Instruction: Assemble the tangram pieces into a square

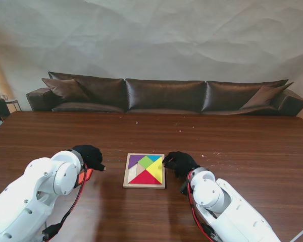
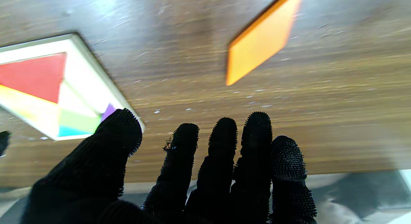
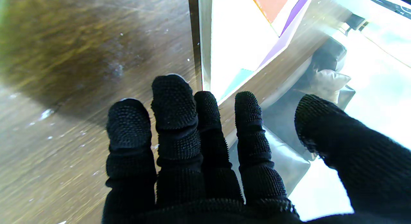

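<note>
Left hand (image 1: 89,156) empty, fingers spread, left of the tray (image 1: 144,185); orange piece (image 2: 261,39) near it; right hand (image 1: 179,162) empty, spread, at the tray's right edge.

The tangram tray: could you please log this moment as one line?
tray: one slot unfilled | orange piece: on table, outside tray | left robot hand: open, left of tray | right robot hand: open, at tray's right edge

High stand view facing the sofa (image 1: 164,96), two close wrist views, all sharing the puzzle tray (image 1: 144,186).
</note>
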You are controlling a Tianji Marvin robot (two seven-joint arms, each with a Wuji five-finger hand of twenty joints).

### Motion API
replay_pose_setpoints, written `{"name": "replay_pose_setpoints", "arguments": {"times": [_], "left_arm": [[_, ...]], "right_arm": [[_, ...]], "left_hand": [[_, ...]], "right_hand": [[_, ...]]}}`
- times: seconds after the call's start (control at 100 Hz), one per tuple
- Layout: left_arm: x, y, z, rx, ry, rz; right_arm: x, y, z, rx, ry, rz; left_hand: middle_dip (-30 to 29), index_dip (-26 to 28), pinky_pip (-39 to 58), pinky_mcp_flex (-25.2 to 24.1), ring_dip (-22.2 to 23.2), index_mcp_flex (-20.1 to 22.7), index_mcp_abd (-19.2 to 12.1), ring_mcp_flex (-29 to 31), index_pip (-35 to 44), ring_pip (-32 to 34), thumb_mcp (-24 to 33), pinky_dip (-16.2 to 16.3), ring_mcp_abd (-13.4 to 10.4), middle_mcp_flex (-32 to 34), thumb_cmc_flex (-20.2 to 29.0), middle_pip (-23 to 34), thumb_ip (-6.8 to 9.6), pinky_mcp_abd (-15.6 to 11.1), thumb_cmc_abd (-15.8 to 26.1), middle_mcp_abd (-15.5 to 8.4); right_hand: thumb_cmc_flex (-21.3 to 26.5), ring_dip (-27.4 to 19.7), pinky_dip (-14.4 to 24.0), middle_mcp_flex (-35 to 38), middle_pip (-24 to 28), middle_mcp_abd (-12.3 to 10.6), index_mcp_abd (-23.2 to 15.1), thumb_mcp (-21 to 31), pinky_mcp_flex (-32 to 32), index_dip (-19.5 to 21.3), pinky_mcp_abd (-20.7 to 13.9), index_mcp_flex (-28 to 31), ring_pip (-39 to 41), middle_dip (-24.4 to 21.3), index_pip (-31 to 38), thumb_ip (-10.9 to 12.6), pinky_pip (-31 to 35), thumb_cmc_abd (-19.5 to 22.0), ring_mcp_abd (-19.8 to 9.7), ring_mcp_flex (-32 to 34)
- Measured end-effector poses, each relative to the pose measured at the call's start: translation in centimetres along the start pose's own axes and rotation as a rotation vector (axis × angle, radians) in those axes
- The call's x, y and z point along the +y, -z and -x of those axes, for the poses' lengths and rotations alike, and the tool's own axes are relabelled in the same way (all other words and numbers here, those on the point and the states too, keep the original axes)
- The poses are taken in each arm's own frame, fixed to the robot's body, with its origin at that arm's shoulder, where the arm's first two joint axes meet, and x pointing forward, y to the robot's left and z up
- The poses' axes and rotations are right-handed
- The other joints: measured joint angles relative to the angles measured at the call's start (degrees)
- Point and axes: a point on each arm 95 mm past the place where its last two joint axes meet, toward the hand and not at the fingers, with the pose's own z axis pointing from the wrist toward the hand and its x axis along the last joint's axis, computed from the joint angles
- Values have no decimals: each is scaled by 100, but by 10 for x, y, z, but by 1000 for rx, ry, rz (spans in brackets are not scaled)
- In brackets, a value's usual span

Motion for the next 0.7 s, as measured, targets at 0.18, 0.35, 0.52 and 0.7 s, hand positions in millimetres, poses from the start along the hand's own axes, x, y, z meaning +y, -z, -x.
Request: {"name": "replay_pose_setpoints", "arguments": {"times": [0.18, 0.35, 0.52, 0.7], "left_arm": [[12, 8, 25, -73, -7, 35], [19, 7, 34, -113, -40, 46], [29, 2, 42, -144, -78, 68], [39, -1, 50, -174, -90, 88]], "right_arm": [[-1, 0, -1, 7, 2, -2], [-1, 0, -2, 12, 2, 0], [-1, 0, -2, 12, 0, 5], [0, 1, -2, 12, -1, 6]], "left_hand": [[-114, 7, -286, -267, -91, -79, 111, -215, -62, -250, 132, -4, 3, 0, -61, -84, 0, 4, -115, -9], [-209, 5, -691, -565, -231, -287, 211, -630, -96, -606, 372, -7, 43, -279, -283, -264, -8, 4, -399, -19], [-389, 86, -1073, -726, -380, -453, 214, -875, -133, -900, 582, -67, 50, -483, -485, -352, -12, 4, -475, -26], [-476, 160, -1226, -859, -445, -738, 189, -1016, -198, -981, 644, -69, 51, -746, -697, -374, -14, 0, -658, -38]], "right_hand": [[0, 0, 0, 0, 0, 1, 0, -1, 0, 0, 0, 0, 0, 0, 0, 0, 0, 0, 0, 0], [0, 0, 0, 0, 0, 1, 0, -1, 0, 0, 0, 0, 0, 0, 0, 0, 0, 0, 0, 0], [0, 0, 0, 0, 0, 1, 0, -1, 0, 0, 0, 0, 0, 0, 0, 0, 0, 0, 0, 0], [0, 0, 0, 0, 0, 1, 1, -1, 0, 0, 0, 0, 0, 0, 0, 0, 0, 0, 0, 0]]}}
